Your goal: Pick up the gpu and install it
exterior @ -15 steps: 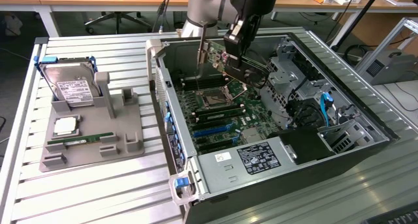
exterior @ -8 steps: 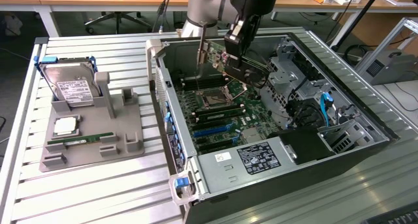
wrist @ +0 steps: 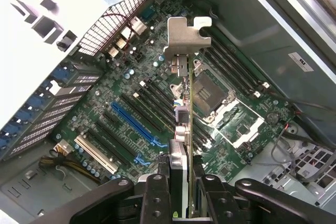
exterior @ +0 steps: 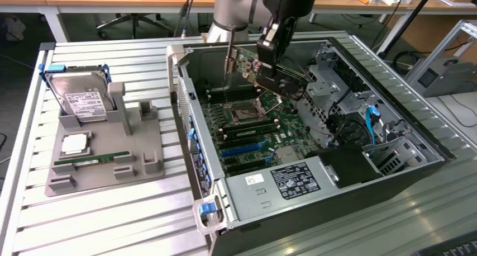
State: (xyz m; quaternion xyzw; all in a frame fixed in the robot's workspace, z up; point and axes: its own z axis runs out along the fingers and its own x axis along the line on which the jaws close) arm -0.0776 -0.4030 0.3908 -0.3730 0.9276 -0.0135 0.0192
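- The gripper (exterior: 273, 63) is closed on the gpu (exterior: 253, 72). It pinches the thin card between its two fingers (wrist: 156, 195), so the jaws stand only as far apart as the card's thickness.
- The gpu hangs in the air over the far part of the open computer case (exterior: 186, 116), above the motherboard (exterior: 283, 141). Its silver bracket (wrist: 186, 35) is at the end away from the gripper.
- In the wrist view the card is seen edge-on. It lies over the board between the blue slot (wrist: 134, 124) and the CPU socket (wrist: 206, 92).
- On the exterior view's left, beside the case, a gray holder (exterior: 142, 150) sits on the slatted table (exterior: 97, 222). The holder carries a hard drive (exterior: 82, 99) and a RAM stick (exterior: 93, 160).
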